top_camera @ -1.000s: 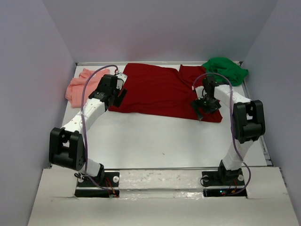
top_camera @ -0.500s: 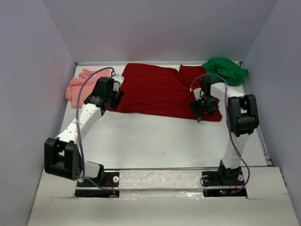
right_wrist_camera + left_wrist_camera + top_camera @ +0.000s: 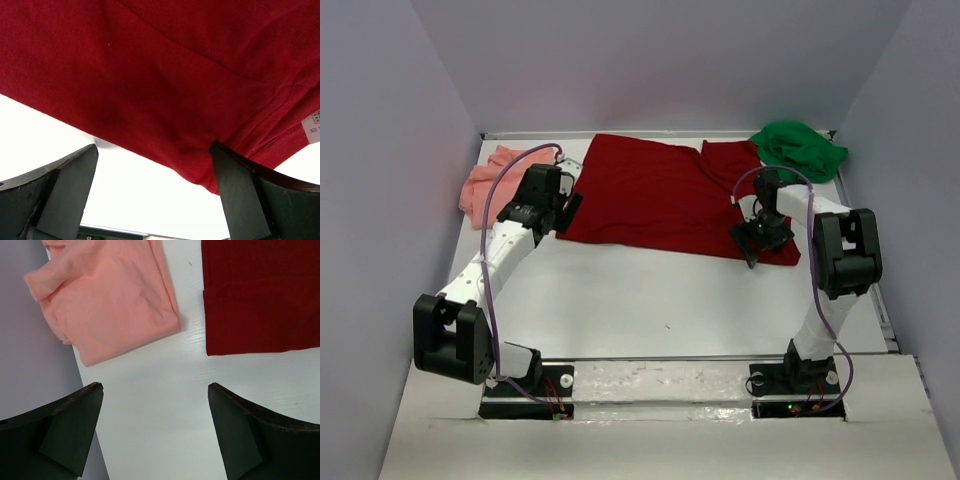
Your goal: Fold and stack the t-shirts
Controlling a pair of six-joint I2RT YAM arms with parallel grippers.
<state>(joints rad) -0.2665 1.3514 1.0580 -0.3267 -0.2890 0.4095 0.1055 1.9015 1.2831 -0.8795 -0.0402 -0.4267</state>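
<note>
The dark red t-shirt [image 3: 660, 195] lies spread flat across the back of the table. A salmon pink t-shirt [image 3: 485, 180] sits crumpled at the back left, and a green t-shirt [image 3: 800, 148] is bunched at the back right. My left gripper [image 3: 565, 212] is open over bare table between the pink shirt [image 3: 107, 300] and the red shirt's lower left corner [image 3: 260, 295]. My right gripper [image 3: 760, 240] is open at the red shirt's near right corner [image 3: 170, 80]; the right finger [image 3: 245, 195] touches the hem, and the jaws hold nothing.
Grey walls enclose the white table [image 3: 660, 300] on the left, back and right. The pink shirt lies against the left wall [image 3: 25, 365]. A white care label [image 3: 312, 126] shows at the red shirt's edge.
The right gripper shifted slightly nearer along the red shirt's right corner, and that corner's edge moved a little. The left arm's elbow swung left a second ago; its gripper barely moved.
</note>
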